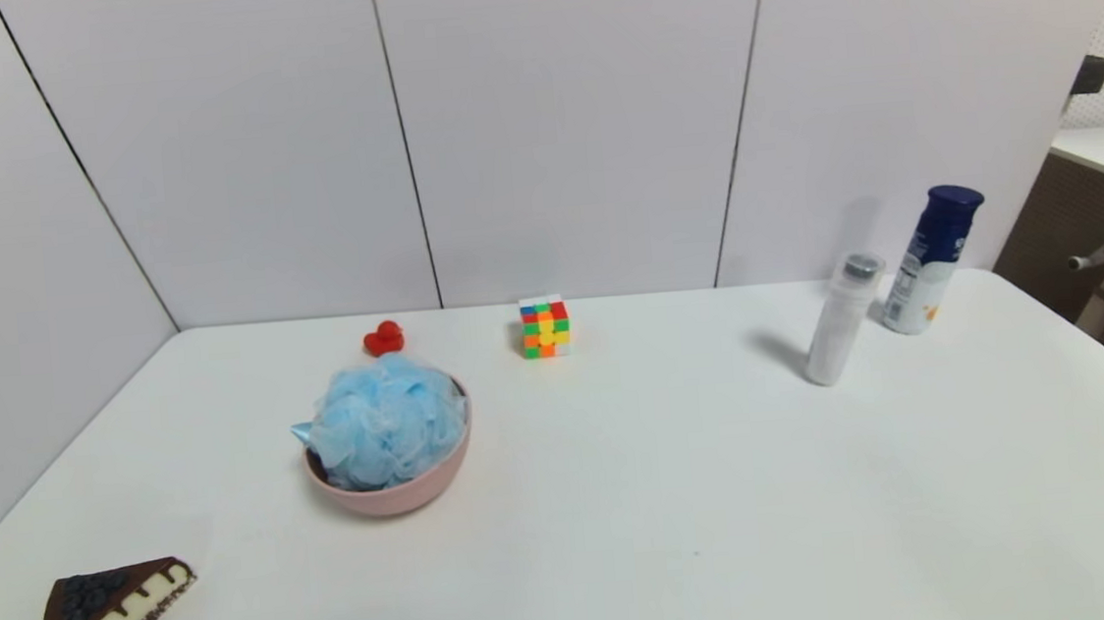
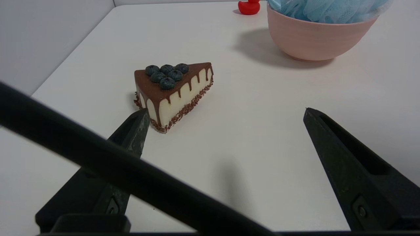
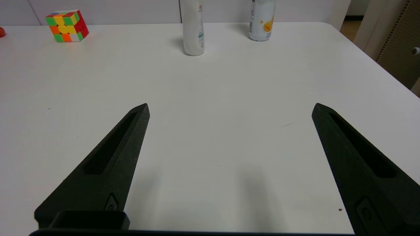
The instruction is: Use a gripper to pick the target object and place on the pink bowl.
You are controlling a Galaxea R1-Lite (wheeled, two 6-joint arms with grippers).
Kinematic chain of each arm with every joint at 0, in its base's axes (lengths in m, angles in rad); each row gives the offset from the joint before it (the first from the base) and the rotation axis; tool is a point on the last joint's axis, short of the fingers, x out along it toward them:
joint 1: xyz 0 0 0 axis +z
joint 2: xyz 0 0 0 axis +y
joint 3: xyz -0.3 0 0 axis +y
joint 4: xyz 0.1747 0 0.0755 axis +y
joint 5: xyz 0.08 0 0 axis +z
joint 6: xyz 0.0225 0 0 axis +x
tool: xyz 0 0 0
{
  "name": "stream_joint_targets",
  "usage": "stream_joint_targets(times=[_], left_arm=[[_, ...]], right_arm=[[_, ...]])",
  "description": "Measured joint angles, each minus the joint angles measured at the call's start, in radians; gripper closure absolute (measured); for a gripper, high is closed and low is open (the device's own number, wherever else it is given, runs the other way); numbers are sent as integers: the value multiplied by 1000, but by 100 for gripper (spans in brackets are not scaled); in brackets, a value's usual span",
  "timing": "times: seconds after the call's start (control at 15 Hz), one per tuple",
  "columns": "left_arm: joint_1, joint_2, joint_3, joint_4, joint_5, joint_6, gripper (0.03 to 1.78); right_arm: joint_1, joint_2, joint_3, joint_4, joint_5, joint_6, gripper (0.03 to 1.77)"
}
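The light-blue bath pouf (image 1: 386, 420) sits inside the pink bowl (image 1: 397, 498), bulging above its rim, left of the table's middle. The left wrist view shows the bowl (image 2: 313, 41) and the pouf (image 2: 328, 9) farther off. Neither gripper appears in the head view. My left gripper (image 2: 226, 111) is open over bare table near the front left, empty, with a black cable across its view. My right gripper (image 3: 230, 106) is open and empty over bare table on the right side.
A toy cake slice (image 1: 113, 618) lies at the front left, close to the left gripper's finger (image 2: 131, 134). A red toy (image 1: 384, 339) and puzzle cube (image 1: 544, 326) stand behind the bowl. A white bottle (image 1: 843, 319) and blue-capped bottle (image 1: 930, 260) stand at the back right.
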State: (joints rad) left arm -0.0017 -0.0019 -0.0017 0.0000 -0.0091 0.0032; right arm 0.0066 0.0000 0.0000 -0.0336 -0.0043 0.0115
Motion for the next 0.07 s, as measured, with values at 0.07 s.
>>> stream_joint_targets(times=[0.07], left_arm=[[0, 0, 0, 0, 0, 0, 12]], right_arm=[[0, 0, 0, 0, 0, 0, 9]])
